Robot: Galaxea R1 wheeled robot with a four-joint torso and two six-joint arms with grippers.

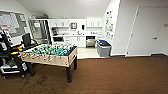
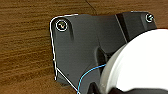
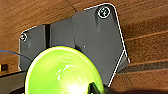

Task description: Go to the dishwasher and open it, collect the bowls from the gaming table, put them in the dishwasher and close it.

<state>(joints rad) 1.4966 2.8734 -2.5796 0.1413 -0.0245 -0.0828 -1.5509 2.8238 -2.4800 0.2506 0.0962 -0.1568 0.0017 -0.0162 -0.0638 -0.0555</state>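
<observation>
Head view: the dishwasher (image 1: 90, 41) sits just above frame centre in the far kitchenette, straight ahead past the foosball table (image 1: 50, 53) at left; left wrist view: a white bowl (image 2: 140, 67) lower right; right wrist view: a green bowl (image 3: 63, 71) bottom left; I cannot tell either grip.

Brown wood-grain floor (image 1: 112, 75) across the near room, giving way to a pale floor in the kitchenette beyond; white walls and a sloped white ceiling (image 1: 65, 7), evenly lit. Foosball table (image 1: 51, 53) with green field and wooden sides at left, a cluttered dark cart (image 1: 10, 62) beside it; white cabinets (image 1: 75, 40) along the far wall, a grey bin (image 1: 103, 48) near the corner, a white door (image 1: 147, 32) at right.
</observation>
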